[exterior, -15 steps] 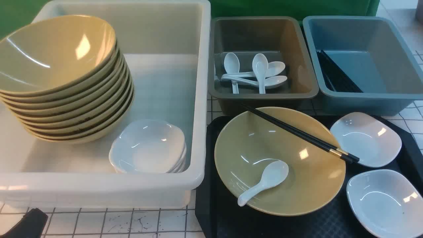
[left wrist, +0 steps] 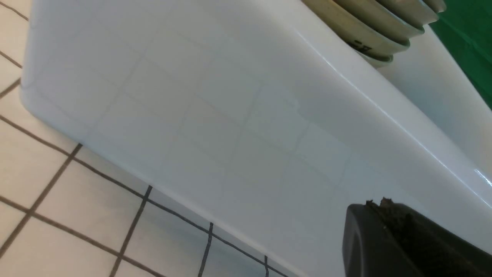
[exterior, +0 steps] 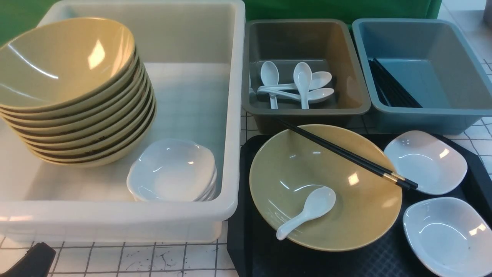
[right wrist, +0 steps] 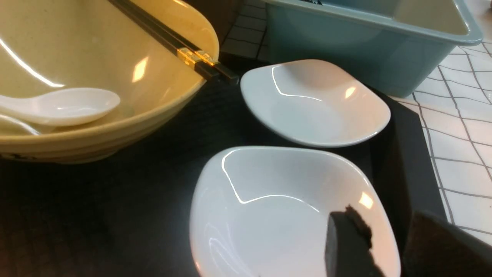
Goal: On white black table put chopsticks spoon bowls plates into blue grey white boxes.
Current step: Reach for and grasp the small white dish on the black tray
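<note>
Left fingers [left wrist: 378, 238] closed, right fingers [right wrist: 384, 246] parted; spoon [exterior: 307, 212] and chopsticks [exterior: 342, 152] on the lower-right bowl [exterior: 357, 215].

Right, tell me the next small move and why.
I'd probably raise the right hand slightly, then ease it toward the chopsticks: they lie across the bowl, above the spoon, while the hand hovers by the nearer white plate, holding nothing.

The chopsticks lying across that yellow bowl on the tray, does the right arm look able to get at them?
Probably yes: the right gripper looks empty, and nothing lies on top of the chopsticks, whose gold-banded ends jut past the bowl's rim.
</note>
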